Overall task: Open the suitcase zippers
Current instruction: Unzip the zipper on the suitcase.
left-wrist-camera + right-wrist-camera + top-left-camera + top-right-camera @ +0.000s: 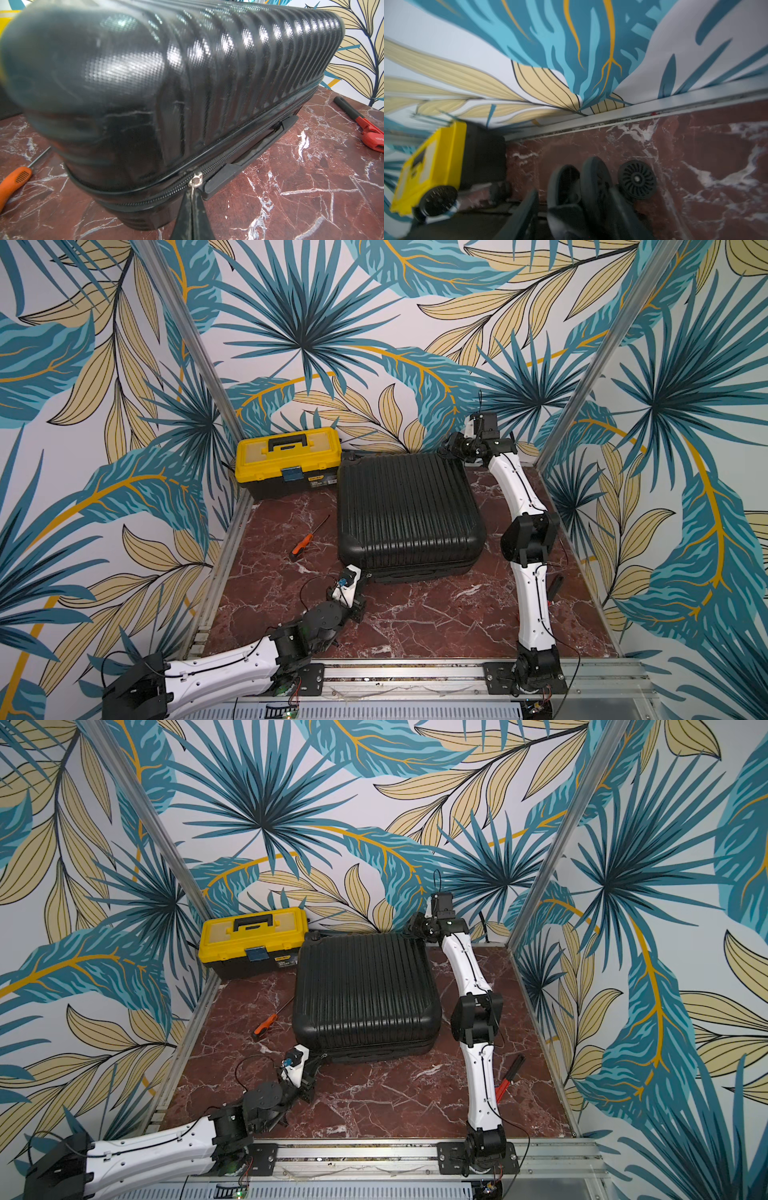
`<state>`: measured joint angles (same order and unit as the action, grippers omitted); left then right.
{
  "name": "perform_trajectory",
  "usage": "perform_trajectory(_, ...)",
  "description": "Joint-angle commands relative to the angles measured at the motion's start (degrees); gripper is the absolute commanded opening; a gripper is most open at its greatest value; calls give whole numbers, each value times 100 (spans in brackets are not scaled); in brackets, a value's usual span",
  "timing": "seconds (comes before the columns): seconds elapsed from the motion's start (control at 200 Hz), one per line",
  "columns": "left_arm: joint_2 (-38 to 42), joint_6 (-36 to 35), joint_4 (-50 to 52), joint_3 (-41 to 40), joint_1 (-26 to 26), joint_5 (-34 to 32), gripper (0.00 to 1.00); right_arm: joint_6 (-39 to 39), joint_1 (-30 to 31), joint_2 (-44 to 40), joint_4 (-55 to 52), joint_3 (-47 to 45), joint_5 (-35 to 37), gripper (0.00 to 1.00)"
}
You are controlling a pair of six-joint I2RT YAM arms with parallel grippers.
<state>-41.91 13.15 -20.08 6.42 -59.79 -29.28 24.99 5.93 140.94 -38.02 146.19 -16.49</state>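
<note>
While lying flat on its back shell, the scene is reading as follows:

Suitcase: the suitcase [409, 512] is sitting near the middle of the red marble table [415, 626], ribbed shell facing up, its two halves meeting all along the seam that shows.

Zippers: the zippers [239, 148] are running along the near side seam; a metal slider [195, 181] is sitting near the near-left corner, beside a black side handle [249, 153].

Left gripper: the left gripper [192, 209] is pinching the slider's pull tab – fingers pressed fully together on it, at the case's near-left corner.

Right gripper: the right gripper [560, 207] is reaching over the far right corner, by the wheels [637, 180]; its fingers are standing partly apart, and whether they are holding anything I cannot tell – the picture is blurring.

Toolbox: a yellow-and-black toolbox [286, 462] is standing just beside the case's far-left corner.

Screwdriver: an orange-handled screwdriver [307, 540] is lying to the case's left.

Wrench: a red wrench [509, 1076] is lying near the right arm.
</note>
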Motion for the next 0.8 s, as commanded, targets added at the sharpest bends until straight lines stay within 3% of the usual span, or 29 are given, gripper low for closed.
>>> perform_trajectory(0.0, 104, 88, 237, 187, 24, -89, 0, -879, 136, -232, -701, -649, -984, 36)
perform_trajectory(0.065, 112, 50, 341, 267, 27, -56, 0, -1104, 136, -421, -841, -976, -1137, 30)
perform_trajectory(0.24, 297, 194, 572, 338, 29, -114, 0, -1755, 136, -1057, -1451, -1974, -1285, 30)
perform_trajectory(0.396, 554, 197, 731, 314, 29, -235, 0, -1846, 136, -2065, -1103, -3668, -1363, 29)
perform_trajectory(0.501, 506, 159, 729, 318, 29, -10, 0, -1297, 145, -3170, -35, -5293, -1337, 26)
perform_trajectory(0.626, -54, 153, 727, 600, 20, 773, 0, -455, 212, -4110, 884, -6621, -1106, 34)
perform_trajectory(0.721, -537, 283, 646, 802, 1, 1009, 0, 135, 309, -4648, 1328, -7455, -716, 45)
perform_trajectory(0.791, -769, 258, 515, 883, -37, 1080, 0, 588, 364, -5080, 1735, -8154, -395, 46)
